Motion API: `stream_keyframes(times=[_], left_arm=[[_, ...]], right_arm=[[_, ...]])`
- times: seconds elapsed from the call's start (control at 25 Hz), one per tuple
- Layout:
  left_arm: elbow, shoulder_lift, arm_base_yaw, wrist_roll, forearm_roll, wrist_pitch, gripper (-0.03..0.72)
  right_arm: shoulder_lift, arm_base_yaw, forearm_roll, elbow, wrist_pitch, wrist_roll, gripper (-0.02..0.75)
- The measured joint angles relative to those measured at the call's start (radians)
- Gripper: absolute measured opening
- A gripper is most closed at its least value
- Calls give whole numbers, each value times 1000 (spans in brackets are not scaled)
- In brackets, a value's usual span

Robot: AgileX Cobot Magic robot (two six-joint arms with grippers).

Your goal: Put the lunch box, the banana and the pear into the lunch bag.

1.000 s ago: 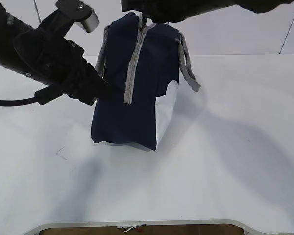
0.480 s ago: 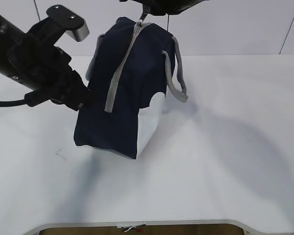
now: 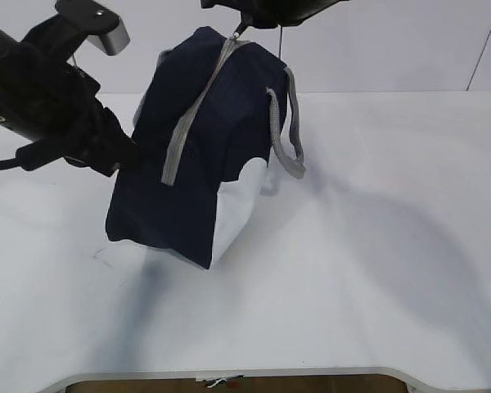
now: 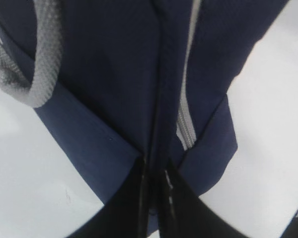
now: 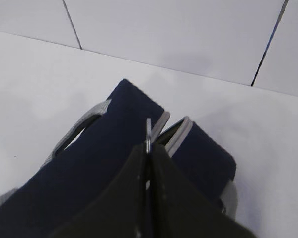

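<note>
Left tool (image 4: 156, 178) clenched on a fold of the lunch bag (image 3: 192, 155) fabric beside the grey zipper (image 3: 190, 115). Right tool (image 5: 148, 151) clenched on the zipper's metal pull (image 5: 148, 133) at the bag's top end. Bag is tilted on the white desk (image 3: 376, 246), leaning toward the left tool; grey handle (image 3: 288, 135) hangs on its right side.

- lunch bag (image 3: 229, 123): navy woven cloth, matt; side panel white, smoother, slight sheen
- zipper (image 3: 192, 115): grey tape w/ fine teeth; ring pull (image 5: 148, 133) thin bright metal
- handles (image 3: 288, 135): grey webbing, coarse ribbed weave
- table (image 3: 376, 270): white, smooth, matt
- gripper fingers (image 5: 166, 193): black plastic, semi-gloss
</note>
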Motion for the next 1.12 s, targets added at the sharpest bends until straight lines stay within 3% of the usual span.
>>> stream_keyframes(times=[0.56, 0.72, 0.92, 1.12], left_arm=[[0, -26, 0, -2, 0, 34, 0], [2, -40, 0, -2, 2, 33, 0], [5, -44, 0, 2, -4, 5, 0], [5, -44, -2, 22, -21, -3, 0]], right_arm=[[146, -55, 13, -151, 4, -2, 13], [157, -57, 114, -153, 24, -29, 12], [161, -57, 374, -155, 52, -219, 13], [188, -63, 412, -157, 52, -261, 12]])
